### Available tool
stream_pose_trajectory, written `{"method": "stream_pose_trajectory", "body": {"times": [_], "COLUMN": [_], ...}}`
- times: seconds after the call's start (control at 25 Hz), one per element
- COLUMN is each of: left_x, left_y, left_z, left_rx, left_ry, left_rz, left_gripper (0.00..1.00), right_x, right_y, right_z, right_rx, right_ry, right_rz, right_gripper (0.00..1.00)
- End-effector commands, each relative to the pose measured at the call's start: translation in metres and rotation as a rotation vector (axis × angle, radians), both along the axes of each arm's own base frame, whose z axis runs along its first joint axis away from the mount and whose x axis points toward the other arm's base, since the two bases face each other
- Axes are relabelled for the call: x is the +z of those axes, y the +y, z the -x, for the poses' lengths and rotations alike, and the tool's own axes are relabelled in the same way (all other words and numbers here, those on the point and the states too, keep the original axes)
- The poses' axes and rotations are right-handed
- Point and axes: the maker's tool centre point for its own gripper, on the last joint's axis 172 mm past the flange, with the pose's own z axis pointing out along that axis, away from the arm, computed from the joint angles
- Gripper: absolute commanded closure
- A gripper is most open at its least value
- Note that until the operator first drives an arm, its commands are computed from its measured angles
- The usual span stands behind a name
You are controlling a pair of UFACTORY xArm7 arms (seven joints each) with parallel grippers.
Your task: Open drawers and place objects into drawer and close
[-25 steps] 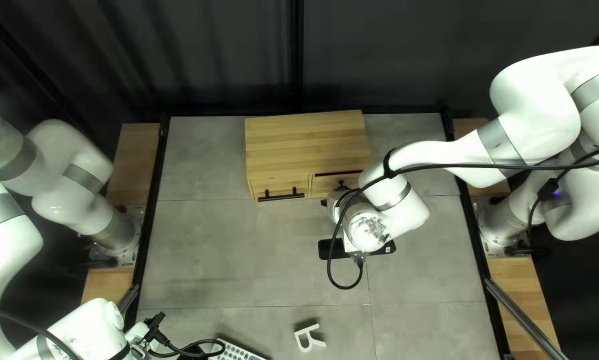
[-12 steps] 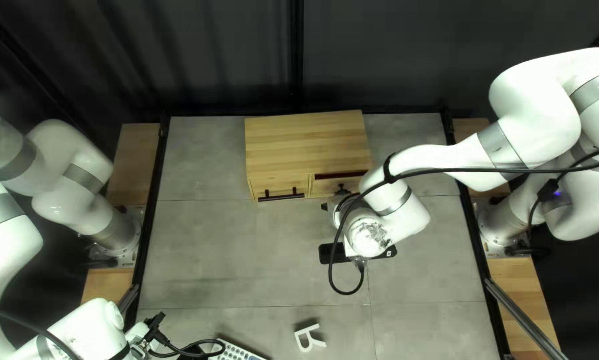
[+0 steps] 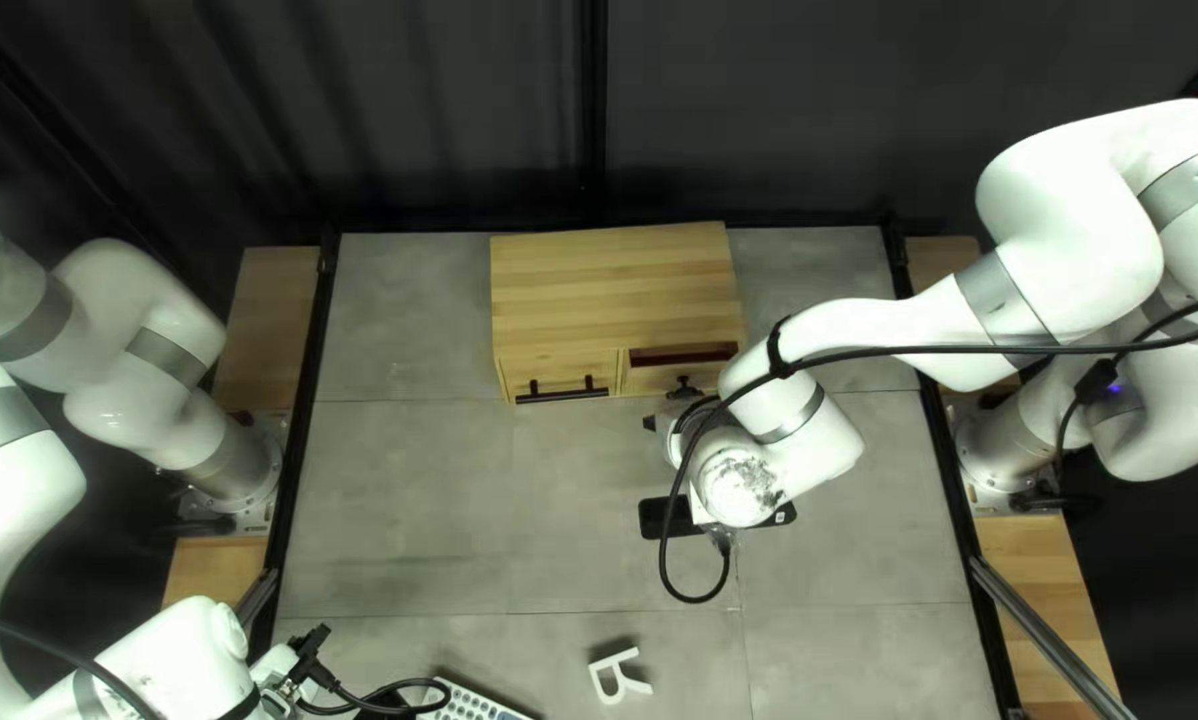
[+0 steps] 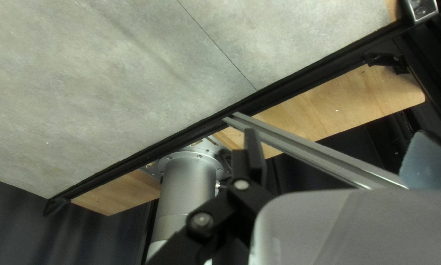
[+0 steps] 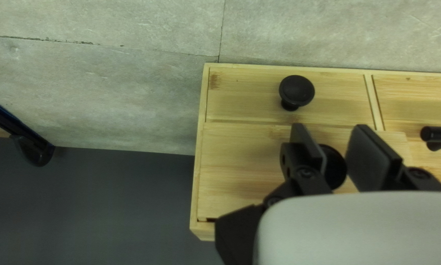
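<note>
At the far edge, in the top left view, stands a wooden cabinet [image 3: 612, 294]; its upper right drawer is partly out, a dark slot behind its front. My right gripper [image 3: 684, 390] is at that drawer's front. In the right wrist view my right gripper [image 5: 335, 157] is shut on the upper drawer's round black knob [image 5: 334, 168]. The lower knob [image 5: 297, 91] stands free beside it. My left gripper [image 3: 283, 671] is near the table's front left corner; in its wrist view my left gripper [image 4: 335, 159] is open, nothing between its fingers. A white letter R [image 3: 620, 676] lies at the near edge.
A long black object [image 3: 670, 518] lies partly hidden under my right arm. A white item with many buttons [image 3: 472, 702] is beside the left gripper at the near edge. The cabinet's left drawer has a bar handle [image 3: 562, 390]. Cables loop from both wrists.
The upper right drawer has come farther out toward the near edge, widening the dark slot. My right gripper has moved the same way with its knob. The left arm has stayed still.
</note>
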Motion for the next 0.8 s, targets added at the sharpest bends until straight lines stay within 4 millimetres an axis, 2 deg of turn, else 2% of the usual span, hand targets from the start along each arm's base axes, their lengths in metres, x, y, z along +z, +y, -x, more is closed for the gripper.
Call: {"method": "stream_pose_trajectory", "body": {"times": [0.04, 0.2, 0.8], "left_x": [0.000, 0.000, 0.000], "left_y": [0.000, 0.000, 0.000], "left_z": [0.000, 0.000, 0.000], "left_rx": [0.000, 0.000, 0.000], "left_ry": [0.000, 0.000, 0.000], "left_rz": [0.000, 0.000, 0.000], "left_gripper": [0.00, 0.00, 0.00], "right_x": [0.000, -0.001, 0.000], "right_y": [0.002, 0.005, 0.014], "right_z": [0.001, 0.000, 0.001], "right_rx": [0.000, 0.001, 0.006], "right_ry": [0.000, 0.001, 0.004], "right_rz": [0.001, 0.000, -0.003], "right_gripper": [0.75, 0.73, 0.79]}}
